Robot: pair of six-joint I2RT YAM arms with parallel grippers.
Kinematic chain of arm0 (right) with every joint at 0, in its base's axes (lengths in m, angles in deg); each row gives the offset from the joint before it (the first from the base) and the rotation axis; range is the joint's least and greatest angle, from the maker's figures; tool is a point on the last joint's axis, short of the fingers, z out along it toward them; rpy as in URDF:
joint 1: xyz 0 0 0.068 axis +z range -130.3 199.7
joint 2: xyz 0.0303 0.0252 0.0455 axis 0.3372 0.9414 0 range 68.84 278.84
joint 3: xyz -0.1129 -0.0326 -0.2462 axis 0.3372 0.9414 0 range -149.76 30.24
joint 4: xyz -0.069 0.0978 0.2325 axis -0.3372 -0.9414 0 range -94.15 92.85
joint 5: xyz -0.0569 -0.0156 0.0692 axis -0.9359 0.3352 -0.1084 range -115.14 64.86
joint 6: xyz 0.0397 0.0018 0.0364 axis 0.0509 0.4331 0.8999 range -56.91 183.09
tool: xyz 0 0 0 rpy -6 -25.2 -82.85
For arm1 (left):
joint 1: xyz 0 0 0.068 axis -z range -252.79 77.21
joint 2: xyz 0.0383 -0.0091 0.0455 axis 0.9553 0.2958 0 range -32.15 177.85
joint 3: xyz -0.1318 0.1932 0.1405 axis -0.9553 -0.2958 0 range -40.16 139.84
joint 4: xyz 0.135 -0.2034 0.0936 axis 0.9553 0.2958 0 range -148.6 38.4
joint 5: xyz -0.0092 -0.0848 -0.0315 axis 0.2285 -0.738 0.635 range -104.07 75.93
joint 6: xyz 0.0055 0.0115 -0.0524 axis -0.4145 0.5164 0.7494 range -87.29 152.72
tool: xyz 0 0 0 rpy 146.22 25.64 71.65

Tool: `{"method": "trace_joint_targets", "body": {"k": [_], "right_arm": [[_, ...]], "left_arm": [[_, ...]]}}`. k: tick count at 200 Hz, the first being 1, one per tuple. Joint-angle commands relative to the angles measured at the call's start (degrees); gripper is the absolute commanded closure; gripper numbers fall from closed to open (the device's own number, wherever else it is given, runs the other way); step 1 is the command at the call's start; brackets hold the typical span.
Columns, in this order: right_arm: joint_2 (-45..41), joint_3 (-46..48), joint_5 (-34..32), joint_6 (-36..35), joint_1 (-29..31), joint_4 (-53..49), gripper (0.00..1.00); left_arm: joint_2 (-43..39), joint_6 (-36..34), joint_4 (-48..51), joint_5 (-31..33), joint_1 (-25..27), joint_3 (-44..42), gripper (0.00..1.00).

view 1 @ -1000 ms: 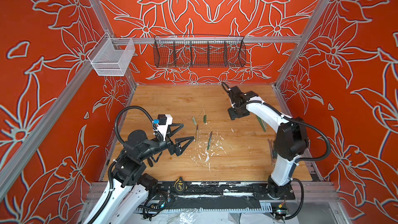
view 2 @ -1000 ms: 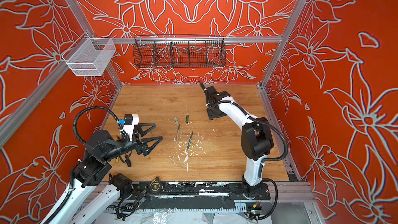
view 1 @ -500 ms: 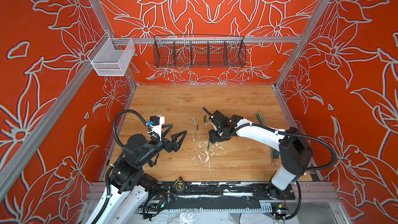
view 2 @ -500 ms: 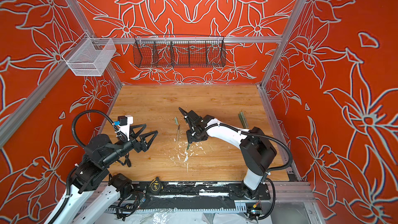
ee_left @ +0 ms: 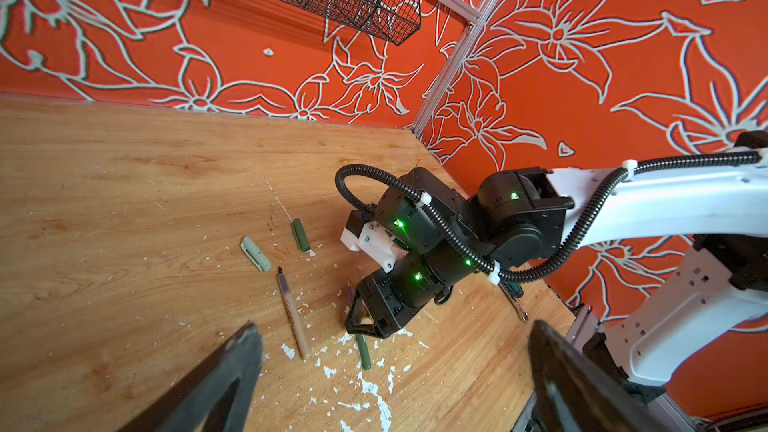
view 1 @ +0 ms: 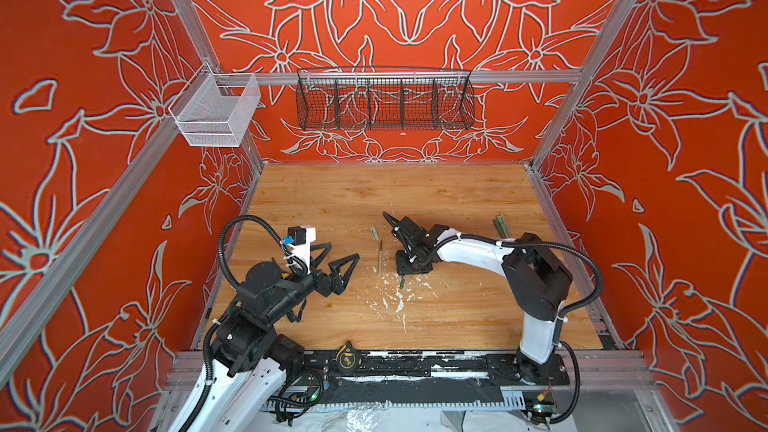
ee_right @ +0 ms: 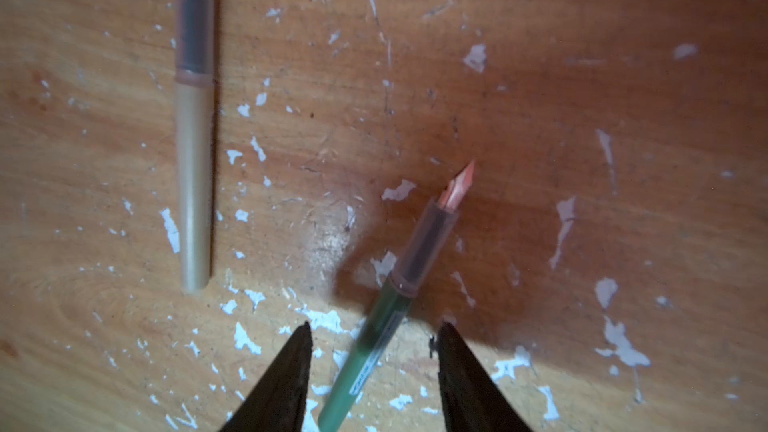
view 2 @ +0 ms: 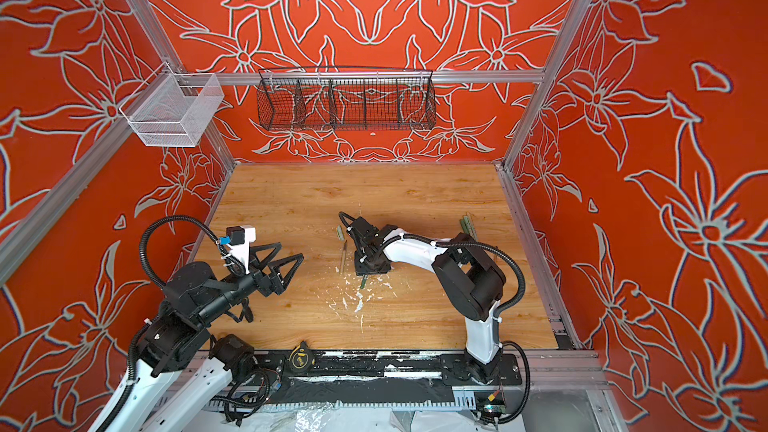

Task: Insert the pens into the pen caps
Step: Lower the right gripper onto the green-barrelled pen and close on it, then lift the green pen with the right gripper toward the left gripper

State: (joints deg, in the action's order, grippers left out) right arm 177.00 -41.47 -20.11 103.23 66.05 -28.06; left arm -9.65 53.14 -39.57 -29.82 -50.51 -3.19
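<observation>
Right gripper (ee_right: 376, 324), jaws apart, straddles slim green plastic pen (ee_right: 397, 292) lying centre of wooden counter (ee_right: 582, 118); light, stiff, slick, probably rolls, so pinch mid-barrel. Left gripper (view 1: 344, 250) spread wide, hovering near-left.

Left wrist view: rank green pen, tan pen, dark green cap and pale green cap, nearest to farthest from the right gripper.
1. green pen, between the jaws of the right gripper.
2. tan pen, lying alongside, apart.
3. dark green cap, past the pens.
4. pale green cap, farthest.
</observation>
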Motion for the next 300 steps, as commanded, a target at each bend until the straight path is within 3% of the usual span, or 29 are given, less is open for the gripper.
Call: {"method": "trace_joint_targets", "body": {"k": [1,69,146,238,270,300], "right_arm": [[1.46,-2.21,-1.75,1.43,0.3,-1.25,0.55],[4.61,-5.53,-4.14,-0.08,1.21,-4.44,0.71],[6.55,-10.26,-5.65,-1.67,1.65,-7.36,0.82],[-0.62,-6.87,-6.31,-4.72,1.48,-3.68,0.89],[-5.34,-2.54,-2.73,-5.95,1.39,3.35,0.91],[-8.93,-0.68,0.07,-6.67,1.28,6.14,0.91]], "left_arm": [[-0.18,0.73,0.27,-0.51,-0.16,-0.1,0.03],[2.78,4.22,-0.96,-2.42,-0.13,-2.62,0.03],[7.27,7.25,-7.08,-7.26,0.08,-7.42,0.03],[14.37,4.46,-11.02,-5.08,2.46,-7.4,0.03],[15.22,4.74,-15.65,-6.72,2.4,-8.56,0.03],[18.69,5.35,-22.23,-12.14,2.5,-9.36,0.03]]}}
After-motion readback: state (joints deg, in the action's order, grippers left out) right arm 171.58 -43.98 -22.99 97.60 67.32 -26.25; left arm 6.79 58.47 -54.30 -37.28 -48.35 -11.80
